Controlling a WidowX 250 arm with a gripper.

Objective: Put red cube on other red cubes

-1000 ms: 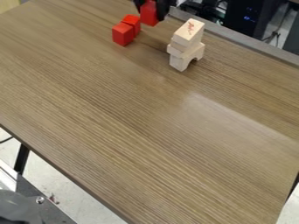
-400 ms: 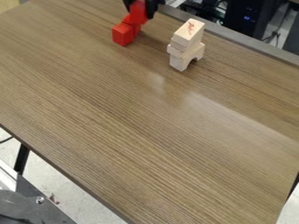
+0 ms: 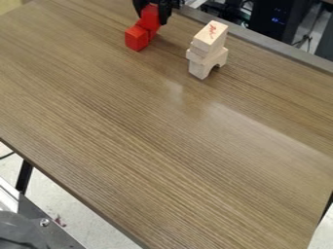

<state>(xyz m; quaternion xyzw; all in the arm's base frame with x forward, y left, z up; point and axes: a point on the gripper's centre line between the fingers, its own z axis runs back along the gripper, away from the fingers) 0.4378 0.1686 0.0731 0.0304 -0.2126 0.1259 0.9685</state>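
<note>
My black two-finger tool (image 3: 151, 17) grips a red cube (image 3: 149, 14) above the rear red cube (image 3: 153, 34) on the brown wood-grain worktop (image 3: 143, 126); I can't tell whether they touch. Another red cube (image 3: 136, 38) sits just in front.

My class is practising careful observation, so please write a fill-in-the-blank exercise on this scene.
The gripper holds a cube coloured ____.
In the picture, the block stack stands to the ____ of that cube.
The stack is made of ____.
Its bottom block is shaped like an ____.
Missing words: red; right; wood; arch.
</note>
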